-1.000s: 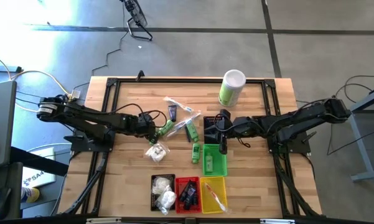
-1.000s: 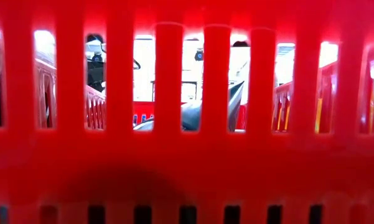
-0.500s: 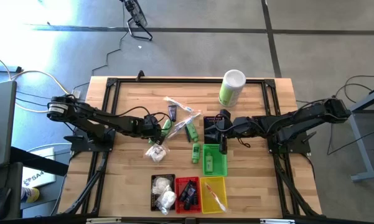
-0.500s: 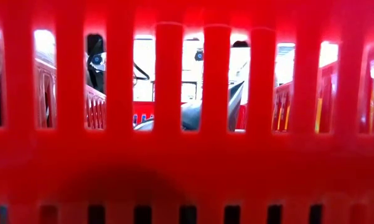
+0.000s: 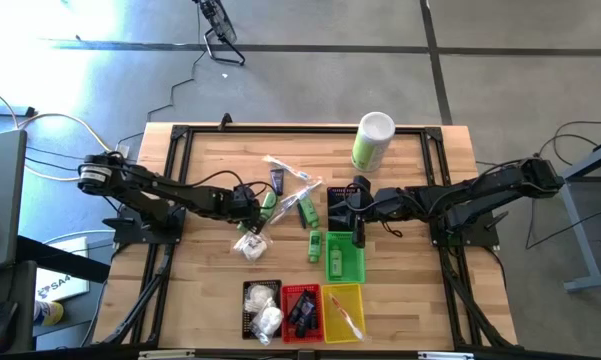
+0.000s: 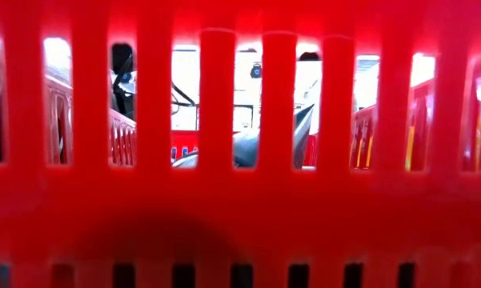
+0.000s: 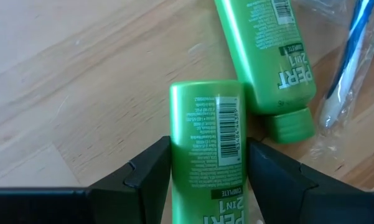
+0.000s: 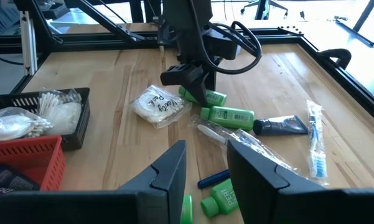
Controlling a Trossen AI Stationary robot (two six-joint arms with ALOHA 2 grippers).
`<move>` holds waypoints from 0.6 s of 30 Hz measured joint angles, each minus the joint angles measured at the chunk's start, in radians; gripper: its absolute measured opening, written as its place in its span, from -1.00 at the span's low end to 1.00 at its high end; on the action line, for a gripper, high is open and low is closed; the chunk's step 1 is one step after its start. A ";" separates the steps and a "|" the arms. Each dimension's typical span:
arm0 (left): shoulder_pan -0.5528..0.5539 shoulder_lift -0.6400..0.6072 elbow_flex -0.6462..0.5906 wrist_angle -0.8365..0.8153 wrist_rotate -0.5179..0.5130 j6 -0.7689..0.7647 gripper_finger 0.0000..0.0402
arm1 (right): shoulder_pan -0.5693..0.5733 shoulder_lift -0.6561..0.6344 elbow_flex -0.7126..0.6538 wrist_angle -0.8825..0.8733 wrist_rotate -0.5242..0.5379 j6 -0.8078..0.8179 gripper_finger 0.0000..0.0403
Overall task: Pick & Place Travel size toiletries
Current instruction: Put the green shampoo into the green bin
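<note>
Two small green bottles lie side by side at the table's middle left. My left gripper (image 5: pixel 257 207) is down on the nearer one (image 7: pixel 206 143), one finger at each long side; the other bottle (image 7: pixel 267 56) lies just beyond it. A white pouch (image 5: pixel 250 245), a dark blue tube (image 8: pixel 280 126) and clear-wrapped sticks (image 8: pixel 314 149) lie on the wood around them. Another green bottle (image 5: pixel 313 245) lies beside the green basket (image 5: pixel 352 268). My right gripper (image 8: pixel 206 155) hangs open above the table's middle, with nothing between its fingers. My left gripper has the green bottle's two long sides (image 7: pixel 177 146) between its two fingers (image 7: pixel 150 165), which lie against them. The fingers slant down from the table's left and run along the bottle. The bottle lies flat on the wood, label up.
Black (image 5: pixel 262 308), red (image 5: pixel 285 312) and yellow (image 5: pixel 358 300) baskets stand in a row at the near edge. The red basket's slotted wall (image 6: pixel 240 200) fills the low view. A tall green-and-white canister (image 5: pixel 372 140) stands at the far edge.
My left gripper has sunk and gone a little toward the table's right edge, down onto the green bottle, and is still moving slowly. The right arm has not moved.
</note>
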 joint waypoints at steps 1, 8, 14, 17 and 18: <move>0.000 0.003 0.000 0.000 0.001 0.013 -0.06 | 0.000 0.000 0.000 0.000 0.000 0.000 -0.46; 0.000 0.043 0.000 0.004 0.003 0.040 -0.06 | 0.000 0.000 0.000 -0.001 0.000 0.000 -0.46; 0.000 0.026 -0.002 0.029 -0.007 0.102 -0.06 | 0.000 0.000 0.000 -0.002 0.000 0.000 -0.46; 0.000 0.008 -0.004 0.029 -0.021 0.119 -0.06 | 0.000 0.000 0.000 -0.003 0.000 0.000 -0.46; 0.000 0.000 -0.006 0.029 -0.024 0.125 -0.06 | 0.000 0.000 0.000 -0.003 0.000 0.000 -0.46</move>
